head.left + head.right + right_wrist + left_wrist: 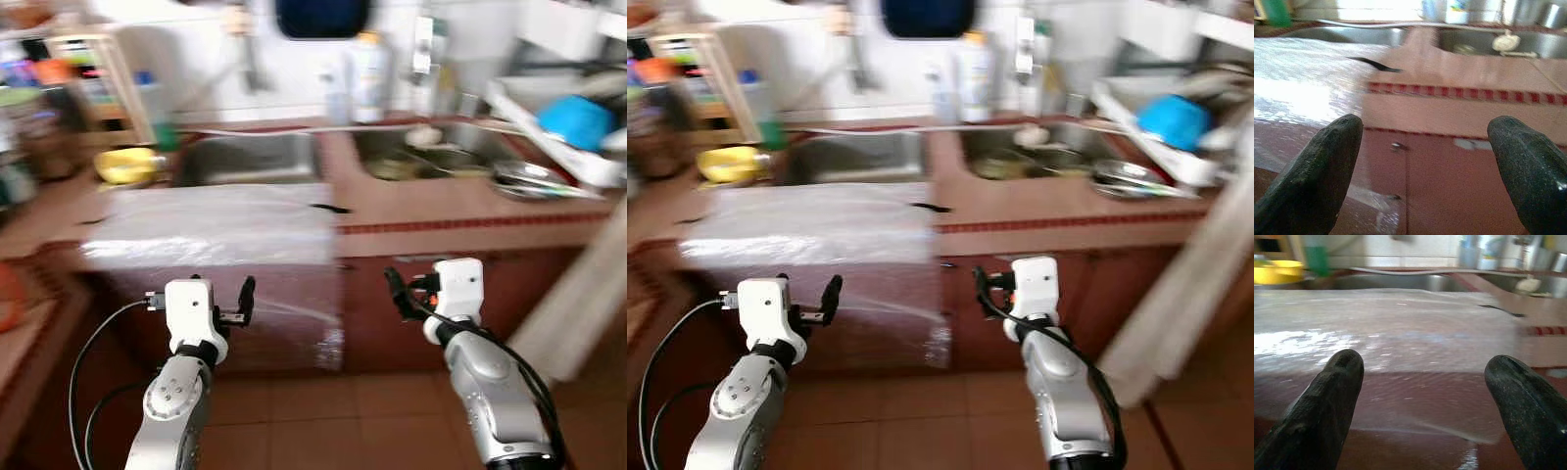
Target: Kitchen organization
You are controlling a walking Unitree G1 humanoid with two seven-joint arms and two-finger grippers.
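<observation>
We face a reddish-brown counter [441, 211], and the head views are blurred. At far left a wooden rack [93, 83] holds colourful items, with a yellow bowl [125, 164] just beside the left sink [250, 159]. A clear plastic sheet [211, 225] covers the left stretch of counter and hangs over the cabinet front, probably to shield the surface. Our left gripper [245, 299] hovers in front of that draped edge, fingers spread and grasping nothing. A small dark object [328, 208] lies on the counter at the sheet's right edge; we cannot tell what it is. Further right, bottles [367, 73] stand against the wall behind the right sink [431, 157], which holds dishes. Our right gripper [395, 292] hovers before the cabinet below that sink, fingers also spread and empty. At far right a rack [558, 137] carries a blue bowl [576, 119], and metal dishes [534, 181] sit on the counter beside it. These scattered dishes seem the likely things to tidy.
</observation>
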